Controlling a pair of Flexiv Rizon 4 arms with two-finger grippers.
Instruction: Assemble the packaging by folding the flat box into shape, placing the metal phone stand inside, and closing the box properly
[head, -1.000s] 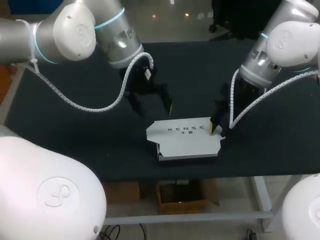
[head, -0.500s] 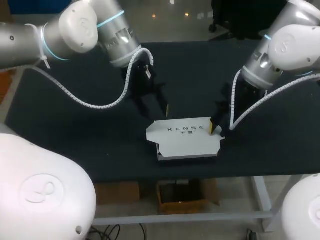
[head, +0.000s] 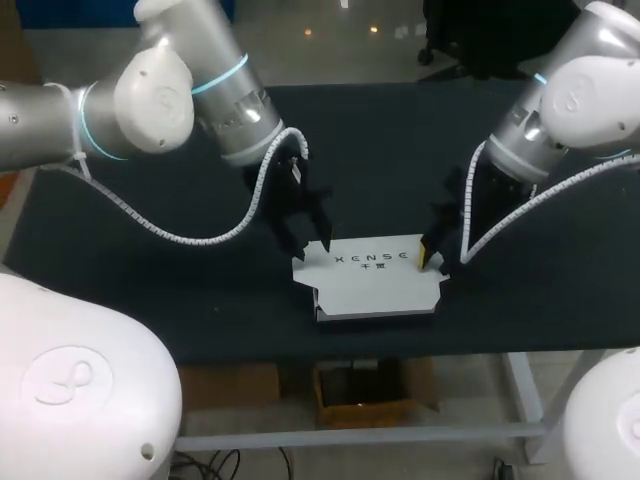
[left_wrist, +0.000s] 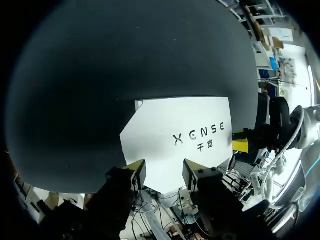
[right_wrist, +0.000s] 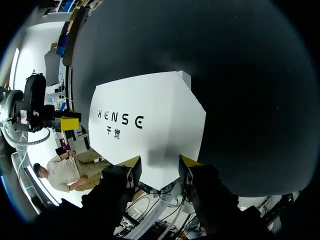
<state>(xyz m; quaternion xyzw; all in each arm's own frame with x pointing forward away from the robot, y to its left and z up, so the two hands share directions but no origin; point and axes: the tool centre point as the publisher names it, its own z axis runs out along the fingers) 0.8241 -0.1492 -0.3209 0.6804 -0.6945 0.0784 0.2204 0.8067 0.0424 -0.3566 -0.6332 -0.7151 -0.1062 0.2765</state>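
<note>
Dark cloth covers the table (head: 150, 230), and the white box (head: 375, 280) lies near its front edge, printed panel up, already folded into shape. The big move of the last second belongs to the left arm: it has come down from higher up, and now the left gripper (head: 312, 245) sits right at the box's far left corner. The left wrist view shows its yellow-tipped fingers (left_wrist: 135, 172) spread apart, the box's edge running into the gap between them, nothing pinched. Over on the other side the right gripper (head: 435, 262) has held its post at the box's right edge all the while. Its fingers (right_wrist: 187, 162) are spread too, straddling the cardboard without clamping it. The box itself hasn't budged in that time. So both grippers now bracket the cardboard from opposite ends, which looks like the set-up for closing the lid: one side to steady, the other to move the panel. Folding is mostly done, and the metal phone stand isn't visible in any view, with the closing still ahead.
</note>
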